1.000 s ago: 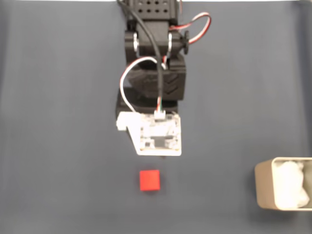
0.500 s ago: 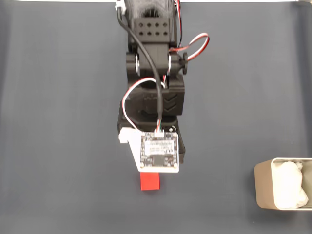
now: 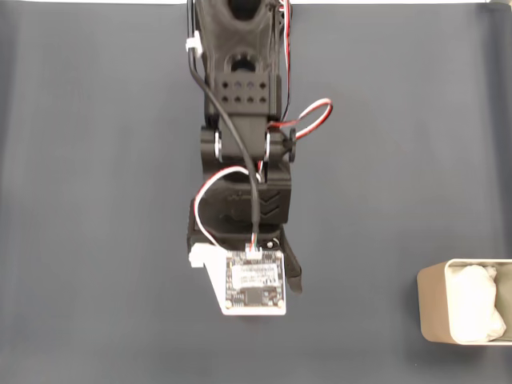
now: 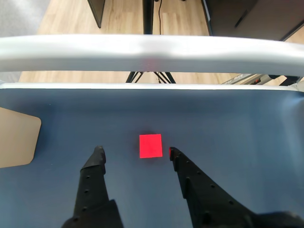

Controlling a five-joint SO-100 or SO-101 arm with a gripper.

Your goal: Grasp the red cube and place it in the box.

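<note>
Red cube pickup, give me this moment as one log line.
phase: approach | hand: open, straddling red cube | cube: on mat, ungrasped | box: apart

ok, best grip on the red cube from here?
Pinch the cube across its left and right faces in the wrist view, coming straight down. It lies flat and square to the open gripper, whose fingertips already flank it, the right one closer. Nothing crowds it.

A: What sort of place was it?

B: It looked like an indoor room, a home or office, not a factory. The wrist view showed a light wood-plank floor (image 4: 61, 19) beyond the table's edge.

A: Anything else?

B: Dark furniture (image 4: 247, 16) stood on that floor, and tripod legs (image 4: 151, 76) too. A dark blue-grey mat (image 3: 96, 200) covered the table.
</note>
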